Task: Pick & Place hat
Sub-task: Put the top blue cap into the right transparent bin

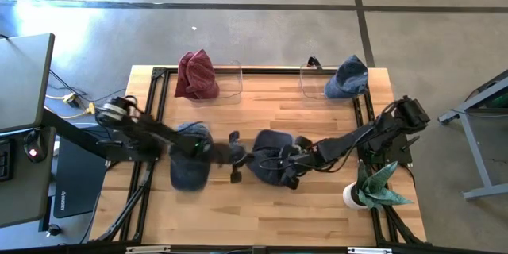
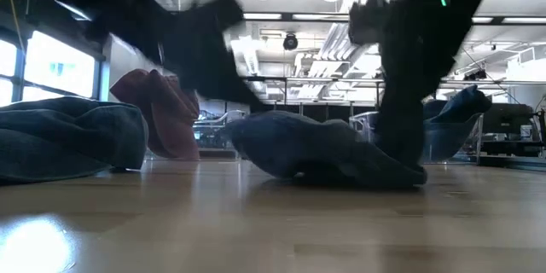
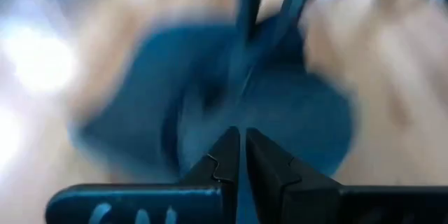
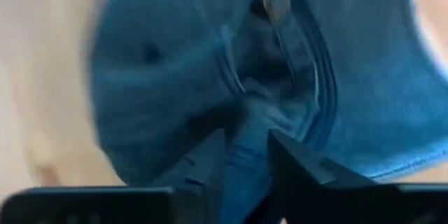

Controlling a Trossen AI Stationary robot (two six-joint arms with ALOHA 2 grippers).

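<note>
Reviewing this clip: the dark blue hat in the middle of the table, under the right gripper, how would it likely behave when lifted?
The blue hat looks like soft denim, slumped and creased, so it would probably sag rather than hold shape. The right gripper pinches a fold of fabric between its fingers, suggesting it grips easily, not slippery. It seems light and unlikely to roll.

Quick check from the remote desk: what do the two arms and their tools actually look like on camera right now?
Both arms are dark, nearly black, jointed links. The left arm carries a pale round fitting near its base, with loose cables on the floor beside it. The right arm shows bulky black joint housings. Each wrist view shows two flat black fingers with notched, stepped tips on a black crossbar; the left tool has faint pale lettering below.
</note>
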